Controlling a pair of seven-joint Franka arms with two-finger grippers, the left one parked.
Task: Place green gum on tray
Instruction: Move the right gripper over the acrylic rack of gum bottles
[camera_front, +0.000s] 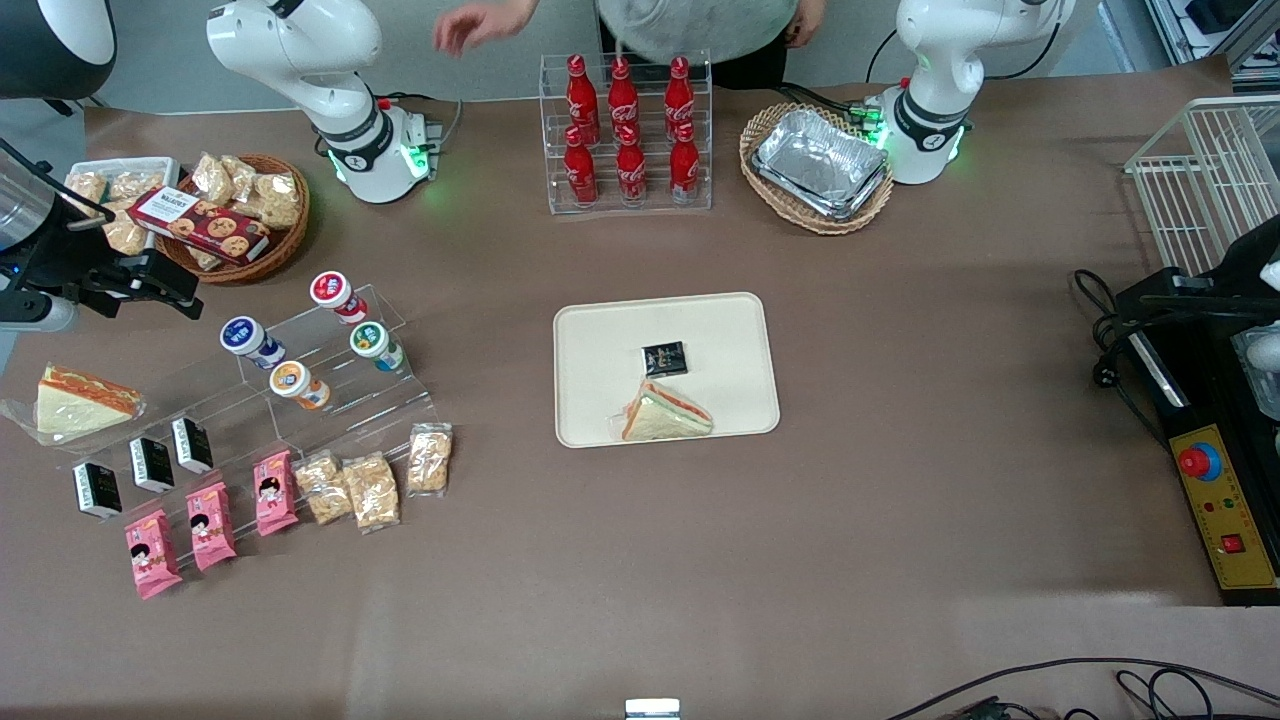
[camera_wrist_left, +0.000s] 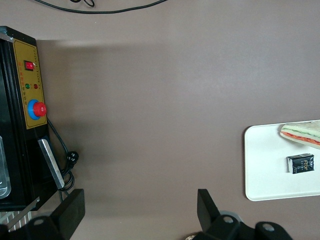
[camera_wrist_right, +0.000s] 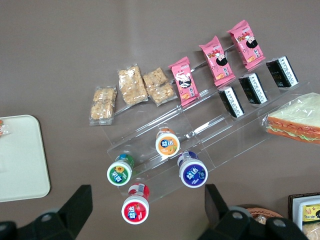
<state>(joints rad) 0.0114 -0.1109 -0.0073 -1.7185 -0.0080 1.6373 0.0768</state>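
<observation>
While the green gum (camera_front: 376, 345) sits lid-up on the clear acrylic step rack (camera_front: 330, 380), nothing holds it; it stands beside the red-lidded canister (camera_front: 336, 293), with the orange-lidded (camera_front: 297, 384) and blue-lidded (camera_front: 249, 339) ones close by toward the working arm's end

Gripper (camera_front: 165, 285) hangs above the table near the cookie basket (camera_front: 235, 215), well apart from the rack, fingers (camera_wrist_right: 80, 202) spread wide and empty

Tray (camera_front: 590, 340) lies mid-table, carrying a small black packet (camera_front: 664, 357) and a wrapped sandwich (camera_front: 665, 413); the part of the tray nearest the rack is bare

Judgement: step in hand is the reach. To do it well, centre the fingers over the green lid, come down straight, and close on the canister body below the lid; red and orange neighbours leave little room, so turning the fingers to pass between them seems wise. Rack steps are sloped and slick, so a nudge could roll the canister

Right wrist view shows the lid marks, green gum (camera_wrist_right: 120, 171) included, and the gaps between canisters. Only the front view shows the gripper's standoff from the rack and the whole tray. Left wrist view shows much of the tray, with the packet and sandwich
</observation>
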